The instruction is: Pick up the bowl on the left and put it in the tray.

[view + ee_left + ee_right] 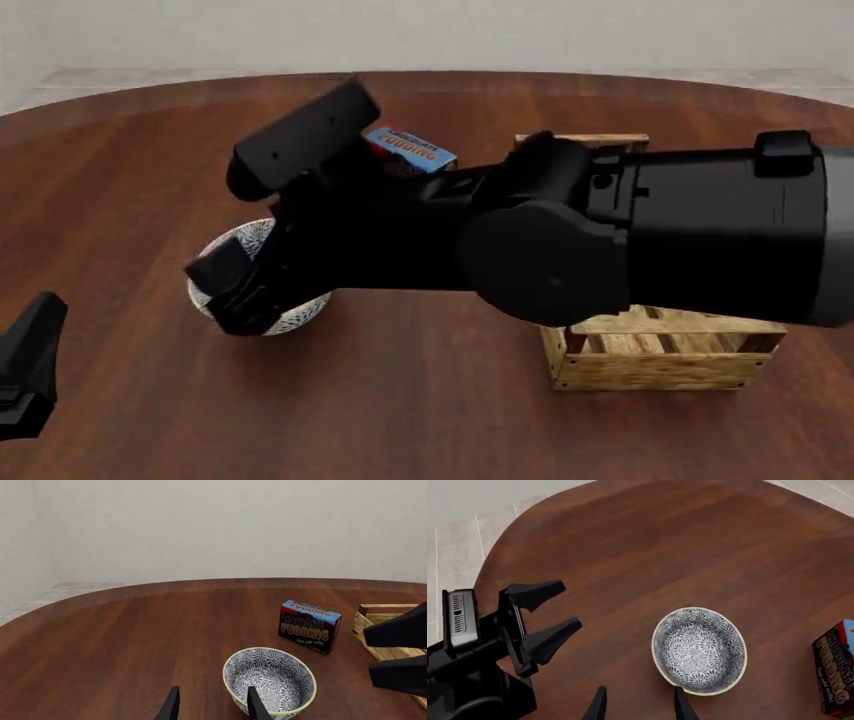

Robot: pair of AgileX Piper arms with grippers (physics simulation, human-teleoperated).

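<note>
Both pincers hover spread near the bowl, nothing pinched.

The table (pixel 707 545) carries the tray (pixel 661 360), off to the right pincer's (pixel 639 705) far side; the bowl (pixel 699 650) sits upright just ahead of it, and close before the left pincer (pixel 212 706), beside a pudding box (pixel 309 626).

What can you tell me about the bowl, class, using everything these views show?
The bowl is round and deep, ceramic-looking, with a dense black-and-white floral pattern inside and out and a pale rim. It stands upright and empty on the brown wooden table, apart from the pudding box. Nothing grips it.
</note>
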